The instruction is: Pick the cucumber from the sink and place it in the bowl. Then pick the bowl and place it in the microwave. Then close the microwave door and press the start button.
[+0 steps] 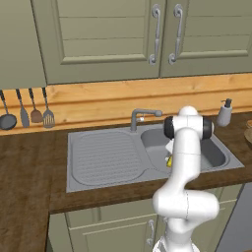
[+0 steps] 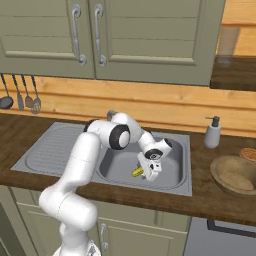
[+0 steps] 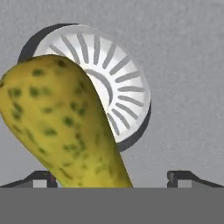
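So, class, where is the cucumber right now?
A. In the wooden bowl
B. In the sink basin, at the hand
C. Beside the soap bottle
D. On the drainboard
B: the cucumber lies low in the sink basin at the hand, over the drain.

A short yellow-green cucumber, mottled with darker green spots, sits low in the basin of the grey metal sink, overlapping the white slotted drain in the hand view and tilted so its narrower end runs toward the lower edge. The sink's ridged drainboard and curved faucet lie to the basin's left. A wide brown wooden bowl rests upright on the bench right of the sink.
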Robot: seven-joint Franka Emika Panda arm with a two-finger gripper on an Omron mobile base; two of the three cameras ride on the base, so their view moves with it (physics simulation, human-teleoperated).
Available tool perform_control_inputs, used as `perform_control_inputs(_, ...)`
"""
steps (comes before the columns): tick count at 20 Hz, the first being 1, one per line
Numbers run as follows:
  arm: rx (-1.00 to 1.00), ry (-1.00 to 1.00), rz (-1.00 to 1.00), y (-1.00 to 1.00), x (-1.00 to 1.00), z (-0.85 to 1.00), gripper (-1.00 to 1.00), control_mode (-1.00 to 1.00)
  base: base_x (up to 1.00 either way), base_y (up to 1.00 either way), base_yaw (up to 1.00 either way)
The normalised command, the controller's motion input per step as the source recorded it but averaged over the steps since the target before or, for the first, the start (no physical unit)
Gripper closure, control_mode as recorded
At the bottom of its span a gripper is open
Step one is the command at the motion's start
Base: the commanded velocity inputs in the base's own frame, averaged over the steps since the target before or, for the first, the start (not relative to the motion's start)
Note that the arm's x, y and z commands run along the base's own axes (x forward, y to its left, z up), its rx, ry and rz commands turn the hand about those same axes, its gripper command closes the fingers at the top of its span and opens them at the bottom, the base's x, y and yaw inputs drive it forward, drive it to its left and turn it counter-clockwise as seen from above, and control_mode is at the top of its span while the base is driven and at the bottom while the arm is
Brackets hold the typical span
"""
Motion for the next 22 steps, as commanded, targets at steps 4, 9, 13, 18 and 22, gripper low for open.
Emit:
perform_control_inputs(4,0.00,0.00,0.00,0.00,0.17,-0.31,-1.00,-1.00,0.00,0.00,0.00)
perform_control_inputs(9,0.00,0.01,0.00,0.00,0.35,-0.17,1.00,-1.00,0.00,0.00,0.00)
perform_control_inputs(13,0.00,0.06,0.00,0.00,0.05,-0.02,1.00,-1.00,0.00,0.00,0.00)
perform_control_inputs(18,-0.07,-0.06,-0.02,-0.01,-0.30,0.33,1.00,-1.00,0.00,0.00,0.00)
perform_control_inputs(22,-0.13,-0.25,0.06,-0.32,-0.73,0.99,1.00,-1.00,0.00,0.00,0.00)
